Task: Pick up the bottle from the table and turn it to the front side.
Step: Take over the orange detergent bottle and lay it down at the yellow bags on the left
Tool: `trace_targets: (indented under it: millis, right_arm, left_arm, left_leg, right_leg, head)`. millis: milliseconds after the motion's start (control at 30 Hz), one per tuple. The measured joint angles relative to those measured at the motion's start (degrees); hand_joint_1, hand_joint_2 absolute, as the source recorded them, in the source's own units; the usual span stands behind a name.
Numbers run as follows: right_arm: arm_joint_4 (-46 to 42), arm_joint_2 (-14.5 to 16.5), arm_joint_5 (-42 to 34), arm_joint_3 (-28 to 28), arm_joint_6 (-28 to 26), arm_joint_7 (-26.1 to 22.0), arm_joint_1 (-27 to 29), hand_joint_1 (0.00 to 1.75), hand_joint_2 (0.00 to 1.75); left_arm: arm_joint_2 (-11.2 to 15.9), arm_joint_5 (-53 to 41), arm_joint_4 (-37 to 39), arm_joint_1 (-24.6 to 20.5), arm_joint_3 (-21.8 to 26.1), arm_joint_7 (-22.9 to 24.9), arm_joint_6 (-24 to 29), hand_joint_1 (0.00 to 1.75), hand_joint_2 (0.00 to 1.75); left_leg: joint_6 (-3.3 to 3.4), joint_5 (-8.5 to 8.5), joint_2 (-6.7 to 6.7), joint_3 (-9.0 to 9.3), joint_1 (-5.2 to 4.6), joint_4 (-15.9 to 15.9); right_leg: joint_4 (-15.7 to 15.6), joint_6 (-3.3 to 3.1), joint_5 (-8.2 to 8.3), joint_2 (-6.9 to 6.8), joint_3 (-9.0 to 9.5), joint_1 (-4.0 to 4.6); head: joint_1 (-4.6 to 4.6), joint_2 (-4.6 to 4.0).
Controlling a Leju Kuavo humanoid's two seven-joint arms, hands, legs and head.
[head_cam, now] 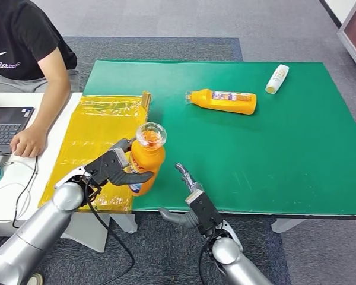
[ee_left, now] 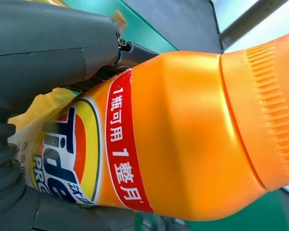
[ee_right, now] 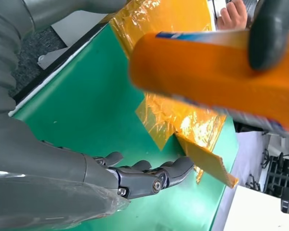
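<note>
Bottle (head_cam: 146,159), orange and upright, is held up by the left hand (head_cam: 110,167) above the near edge of the green worktop (head_cam: 279,154), next to the yellow sheet (head_cam: 95,139). Its red and yellow label (ee_left: 99,149) is seen from the left wrist. The right hand (head_cam: 195,199) is kept open with nothing in it, just beside the bottle, fingers (ee_right: 150,174) stretched out low over the worktop. Another orange bottle (head_cam: 224,101) is laid flat farther back.

Orange bottle (head_cam: 146,160) — green table (head_cam: 279,148)
</note>
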Motion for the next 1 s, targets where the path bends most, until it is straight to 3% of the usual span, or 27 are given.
trace_targets:
  millis: [533, 1000]
  right_arm:
    - [0.0, 0.1, 0.8, -3.4, 0.5, 0.1, 3.0, 0.00, 1.75]
    - [0.0, 0.6, 2.4, -4.7, 1.6, 0.5, 4.2, 0.00, 1.75]
  left_arm:
    - [12.0, -20.6, 0.1, -1.7, -1.2, 2.5, -0.9, 1.75, 1.75]
    - [14.6, -31.1, 2.7, -3.5, -4.4, 3.0, 1.4, 1.75, 1.75]
  left_leg:
    - [-0.01, 0.01, 0.01, -0.01, 0.00, 0.0]
    - [-0.01, 0.01, 0.01, -0.01, 0.00, 0.0]
  right_leg:
    - [0.0, -0.02, 0.01, 0.00, -0.02, 0.01]
    - [0.0, -0.03, 0.02, 0.00, -0.02, 0.00]
  head:
    - [0.00, 0.00]
    - [-0.01, 0.00]
